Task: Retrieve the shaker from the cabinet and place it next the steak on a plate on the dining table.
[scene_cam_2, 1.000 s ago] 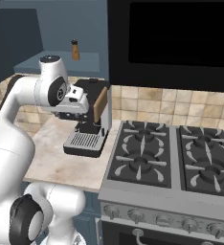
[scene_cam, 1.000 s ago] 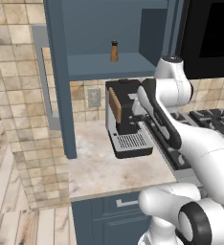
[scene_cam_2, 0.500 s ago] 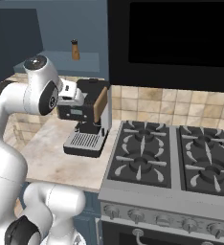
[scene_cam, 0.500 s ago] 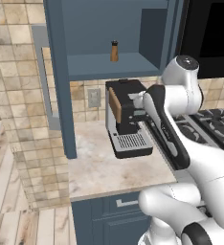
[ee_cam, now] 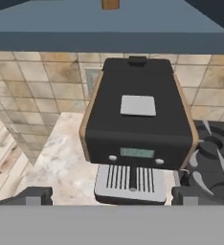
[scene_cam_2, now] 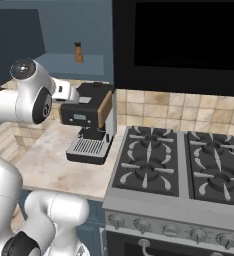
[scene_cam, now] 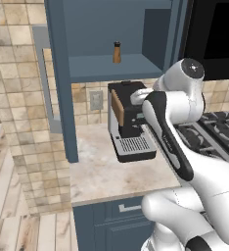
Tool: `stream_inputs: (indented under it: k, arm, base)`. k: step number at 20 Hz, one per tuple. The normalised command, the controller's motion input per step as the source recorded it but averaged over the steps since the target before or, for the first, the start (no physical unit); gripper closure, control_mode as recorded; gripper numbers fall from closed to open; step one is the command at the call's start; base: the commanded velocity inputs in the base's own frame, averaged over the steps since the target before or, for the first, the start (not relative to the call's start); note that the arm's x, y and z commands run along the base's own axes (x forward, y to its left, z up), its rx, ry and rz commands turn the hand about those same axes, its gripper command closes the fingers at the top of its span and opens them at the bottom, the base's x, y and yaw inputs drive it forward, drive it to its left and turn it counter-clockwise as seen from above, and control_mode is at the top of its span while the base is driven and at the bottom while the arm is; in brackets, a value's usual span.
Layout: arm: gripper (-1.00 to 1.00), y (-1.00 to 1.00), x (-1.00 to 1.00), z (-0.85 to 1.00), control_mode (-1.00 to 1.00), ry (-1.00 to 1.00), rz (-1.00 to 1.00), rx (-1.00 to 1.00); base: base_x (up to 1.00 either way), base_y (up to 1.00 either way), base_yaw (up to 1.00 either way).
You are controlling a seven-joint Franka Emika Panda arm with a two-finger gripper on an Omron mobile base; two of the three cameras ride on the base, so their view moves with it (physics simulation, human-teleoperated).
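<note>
Reach step — my gripper (ee_cam: 112, 198) was wide open, empty, facing the coffee machine (ee_cam: 137, 119). Shaker (scene_cam: 117, 52) stood on the cabinet (scene_cam: 62, 88) shelf above — next I'd raise.

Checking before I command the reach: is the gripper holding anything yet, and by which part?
Nothing is held. The gripper is open in front of the coffee machine; the shaker stands untouched on the cabinet shelf.

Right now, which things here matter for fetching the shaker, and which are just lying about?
For the job: shaker, standing on the cabinet shelf; gripper, open, empty, facing the coffee machine.

Just about: coffee machine, stove, counter.
</note>
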Motion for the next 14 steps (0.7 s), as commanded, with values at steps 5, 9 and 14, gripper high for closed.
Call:
stream_inputs:
  k: [5,9,14]
  arm:
    - [-1.0,0.22,0.0,0.35,-1.0,-0.1,0.04,0.0]
    - [-1.0,0.06,0.0,0.43,-1.0,-0.07,0.08,0.0]
    - [-1.0,0.1,0.02,0.45,-1.0,-0.03,0.05,0.0]
  base:
    - [0.0,0.0,0.0]
    - [0.0,0.0,0.0]
    - [0.0,0.0,0.0]
